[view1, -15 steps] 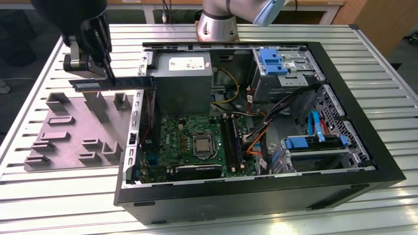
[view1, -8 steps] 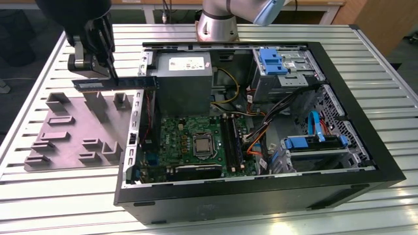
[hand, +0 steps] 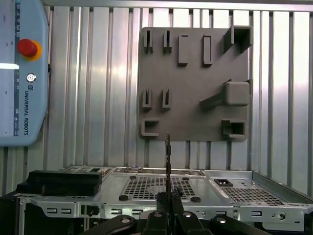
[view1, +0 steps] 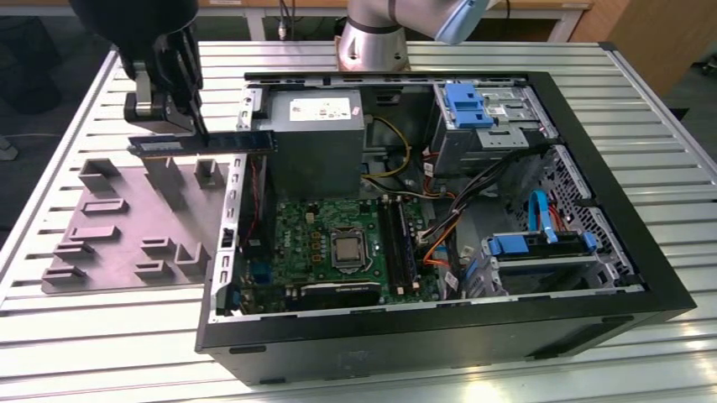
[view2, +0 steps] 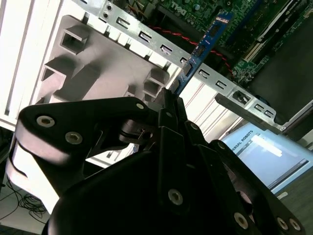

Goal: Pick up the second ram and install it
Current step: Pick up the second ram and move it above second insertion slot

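Note:
My gripper (view1: pixel 200 133) is shut on the second ram (view1: pixel 224 141), a long, thin, dark strip held level in the air. It hangs above the case's wall on the exterior view's left, between the grey fixture plate (view1: pixel 123 227) and the grey power-supply box (view1: pixel 319 126). In the second wrist view the ram (view2: pixel 205 41) runs out from the shut gripper (view2: pixel 172 100) toward the green motherboard (view2: pixel 195 10). The first wrist view has the ram (hand: pixel 167 156) edge-on, standing up from the gripper (hand: pixel 167 199). The black slot rails (view1: pixel 398 243) lie beside the processor socket on the motherboard (view1: pixel 302 243).
The open black computer case (view1: pixel 627 277) lies on the slatted metal table (view1: pixel 90 336), with blue drive brackets (view1: pixel 465 105) and cables inside. The arm's base (view1: pixel 375 38) stands behind the case. A teach pendant with a red button (hand: pixel 27 48) lies beside the fixture plate (hand: pixel 190 83).

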Robot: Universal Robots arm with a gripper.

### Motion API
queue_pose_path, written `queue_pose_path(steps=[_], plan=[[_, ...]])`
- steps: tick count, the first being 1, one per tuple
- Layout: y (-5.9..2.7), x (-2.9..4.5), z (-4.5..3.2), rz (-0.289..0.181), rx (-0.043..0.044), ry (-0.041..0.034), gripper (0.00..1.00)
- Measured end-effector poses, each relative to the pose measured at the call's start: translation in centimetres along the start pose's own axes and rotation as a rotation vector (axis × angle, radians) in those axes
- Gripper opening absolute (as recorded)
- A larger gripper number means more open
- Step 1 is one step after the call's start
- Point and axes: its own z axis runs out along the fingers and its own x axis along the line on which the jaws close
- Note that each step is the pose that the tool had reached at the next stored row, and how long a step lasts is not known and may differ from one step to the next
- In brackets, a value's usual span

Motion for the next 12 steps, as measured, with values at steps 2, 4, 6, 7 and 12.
queue_pose_path(steps=[2,4,6,7,12], plan=[[-0.13,0.0,0.0,0.0,0.0,0.0,0.14],[-0.25,0.0,0.0,0.0,0.0,-0.0001,0.14],[-0.36,0.01,0.0,0.0,0.0,0.0,0.14],[-0.41,0.01,-0.01,0.0,0.0,0.0,0.14],[-0.68,0.01,-0.01,0.0,0.0,0.0,0.14]])
